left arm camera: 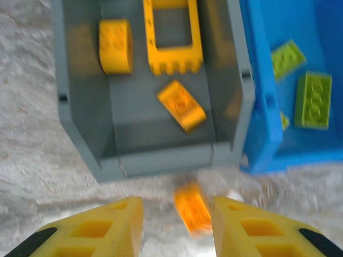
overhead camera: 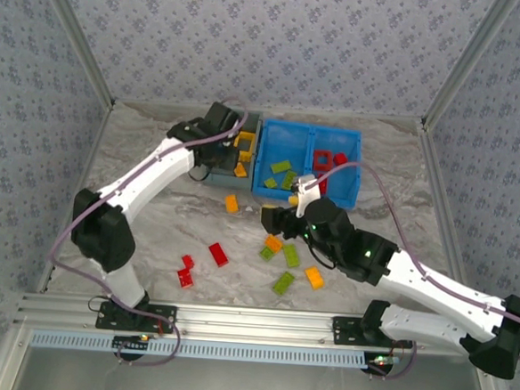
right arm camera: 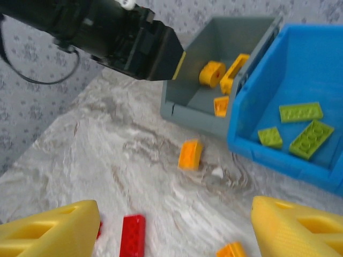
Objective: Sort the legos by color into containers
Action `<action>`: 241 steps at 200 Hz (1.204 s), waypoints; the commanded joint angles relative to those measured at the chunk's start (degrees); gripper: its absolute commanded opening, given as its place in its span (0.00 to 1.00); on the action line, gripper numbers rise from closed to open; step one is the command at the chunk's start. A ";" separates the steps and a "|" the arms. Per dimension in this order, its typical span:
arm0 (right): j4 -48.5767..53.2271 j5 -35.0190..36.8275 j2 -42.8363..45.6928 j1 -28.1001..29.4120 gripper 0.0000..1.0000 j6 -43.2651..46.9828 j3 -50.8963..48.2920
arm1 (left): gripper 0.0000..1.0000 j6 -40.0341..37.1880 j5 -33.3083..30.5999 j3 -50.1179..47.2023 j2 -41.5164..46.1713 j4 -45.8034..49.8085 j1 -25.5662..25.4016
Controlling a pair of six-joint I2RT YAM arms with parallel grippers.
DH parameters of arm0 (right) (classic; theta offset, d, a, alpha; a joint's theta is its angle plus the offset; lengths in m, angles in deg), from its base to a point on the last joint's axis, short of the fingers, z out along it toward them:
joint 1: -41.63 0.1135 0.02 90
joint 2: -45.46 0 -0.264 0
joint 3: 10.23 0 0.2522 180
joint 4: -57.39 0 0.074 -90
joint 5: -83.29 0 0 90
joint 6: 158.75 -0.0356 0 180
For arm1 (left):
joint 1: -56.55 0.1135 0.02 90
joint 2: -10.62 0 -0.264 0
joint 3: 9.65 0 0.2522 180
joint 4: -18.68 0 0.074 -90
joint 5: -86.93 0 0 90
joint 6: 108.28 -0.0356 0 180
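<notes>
The left pincer hangs close to the grey bin, its yellow fingers a narrow way apart with nothing gripped between them. Through the gap, blurred, an orange brick lies on the table just outside the bin's near wall. Inside the grey bin are a yellow frame, a rounded yellow piece and a second orange brick. The blue bin sits right against the grey one. The compartment next to the grey bin holds green bricks, and from above the far compartment holds red pieces. The right pincer stands wide and empty, high over the middle of the table, facing the two bins. Loose legos lie around it: three red bricks toward the left arm's side, and a cluster of green ones and orange ones just beside the right wrist.
</notes>
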 commanded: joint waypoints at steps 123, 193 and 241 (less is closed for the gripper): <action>1.47 -1.99 1.83 -3.88 0.77 -1.48 -5.43 | 0.69 6.74 4.82 -25.54 14.56 -0.53 -18.32; 7.93 -4.64 15.61 -3.96 0.78 -4.31 -8.53 | 0.75 -1.08 5.23 -33.01 6.36 -1.81 -25.23; 16.90 -12.20 19.67 -3.89 0.78 -5.61 -6.42 | 0.66 -0.43 6.82 -33.32 1.37 -3.76 -25.17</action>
